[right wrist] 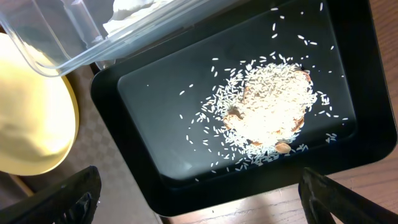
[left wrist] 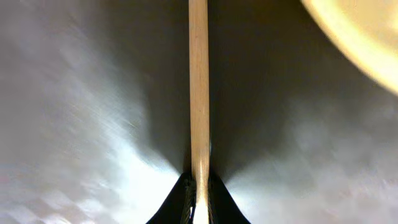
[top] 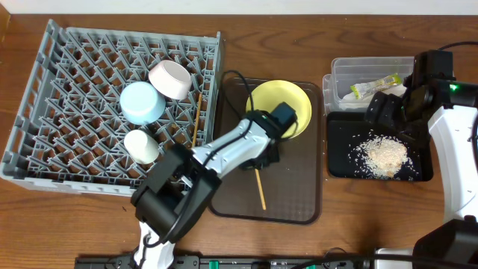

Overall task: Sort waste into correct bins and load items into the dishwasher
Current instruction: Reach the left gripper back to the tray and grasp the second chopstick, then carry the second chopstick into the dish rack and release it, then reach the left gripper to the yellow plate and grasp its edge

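Your left end effector (left wrist: 199, 202) is squeezed shut on a wooden chopstick (left wrist: 199, 93). The stick pokes straight out from between the tips. From above, it lies on the brown tray (top: 299, 194), just below the yellow plate (top: 280, 108) that sits on the same tray.

Your right end effector (right wrist: 199, 202) is spread wide open and holds nothing. It hangs over the black tray (right wrist: 149, 112), where the rice scraps (right wrist: 273, 106) sit in a heap. The clear tub (right wrist: 56, 37) is right beside the black tray. The green-and-yellow wrapper (top: 373, 86) and something white and crumpled (right wrist: 134, 9) are in it.

The grey dish rack (top: 45, 112) is on the far left. It holds the light-blue bowl (top: 142, 103), the white bowl (top: 170, 79), the small white cup (top: 140, 146) and a second chopstick (top: 196, 119) near its right edge. Everything rests on a brown wooden worktop (top: 358, 30).
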`<move>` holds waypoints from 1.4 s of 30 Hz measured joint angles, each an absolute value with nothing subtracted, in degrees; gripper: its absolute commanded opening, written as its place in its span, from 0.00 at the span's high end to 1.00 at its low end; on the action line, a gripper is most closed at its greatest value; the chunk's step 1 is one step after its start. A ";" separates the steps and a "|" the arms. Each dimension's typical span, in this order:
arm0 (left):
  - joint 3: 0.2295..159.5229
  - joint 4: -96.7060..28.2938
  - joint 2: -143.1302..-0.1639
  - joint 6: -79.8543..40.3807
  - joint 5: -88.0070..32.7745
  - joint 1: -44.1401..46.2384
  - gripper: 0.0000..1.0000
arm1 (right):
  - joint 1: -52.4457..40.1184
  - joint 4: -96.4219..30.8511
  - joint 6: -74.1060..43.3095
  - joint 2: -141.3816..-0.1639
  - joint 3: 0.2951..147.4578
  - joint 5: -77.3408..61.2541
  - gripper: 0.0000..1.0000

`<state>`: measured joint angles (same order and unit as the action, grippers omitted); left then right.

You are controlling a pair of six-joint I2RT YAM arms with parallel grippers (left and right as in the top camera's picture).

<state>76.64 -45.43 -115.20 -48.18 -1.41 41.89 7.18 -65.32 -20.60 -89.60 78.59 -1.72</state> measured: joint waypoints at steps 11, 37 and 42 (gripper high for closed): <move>77.60 -46.15 -98.24 -19.05 -0.27 29.61 0.92 | 7.18 -65.32 -20.60 -89.60 78.59 -1.72 0.01; 78.35 -40.56 -91.90 4.29 -6.76 17.89 0.25 | 7.18 -65.36 -20.60 -89.60 78.59 -1.72 0.01; 78.35 -39.20 -91.90 4.10 -17.43 19.53 0.25 | 7.18 -65.34 -20.60 -89.60 78.59 -1.72 0.01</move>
